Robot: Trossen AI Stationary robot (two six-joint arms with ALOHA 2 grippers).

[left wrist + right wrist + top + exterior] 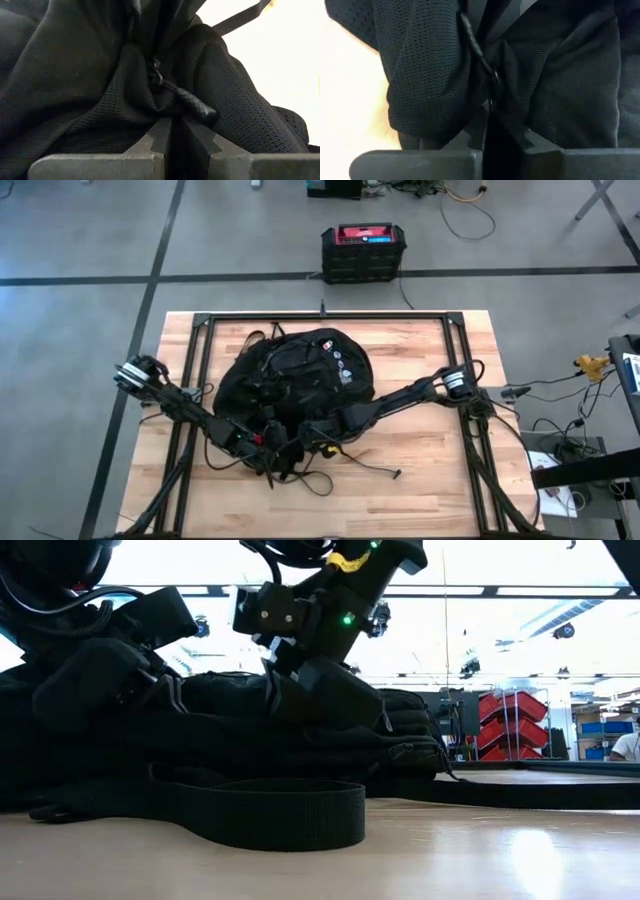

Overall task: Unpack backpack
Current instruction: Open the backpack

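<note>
**Both grippers pinched on the backpack's near edge, opening not yet made**

The backpack lies flat at the middle of the wooden table, its round patches toward the far side and its straps trailing toward the near edge.

Left side: my left gripper sits at the pack's near-left edge. In the left wrist view its fingers stand almost together, pinched on a fold of black mesh fabric, with a zipper pull cord lying just beyond them. I judge it to be the anchor.

Right side: my right gripper sits just beside it, at the near-middle edge. Its fingers are likewise closed on the mesh, at what looks like a zipper ring.

Judgement on the step: the pack appears closed, so unzipping comes first. To do it well, the left should hold the fabric taut while the right draws along the zipper line, not upward, or the whole pack may lift or the mesh slip free.
</note>
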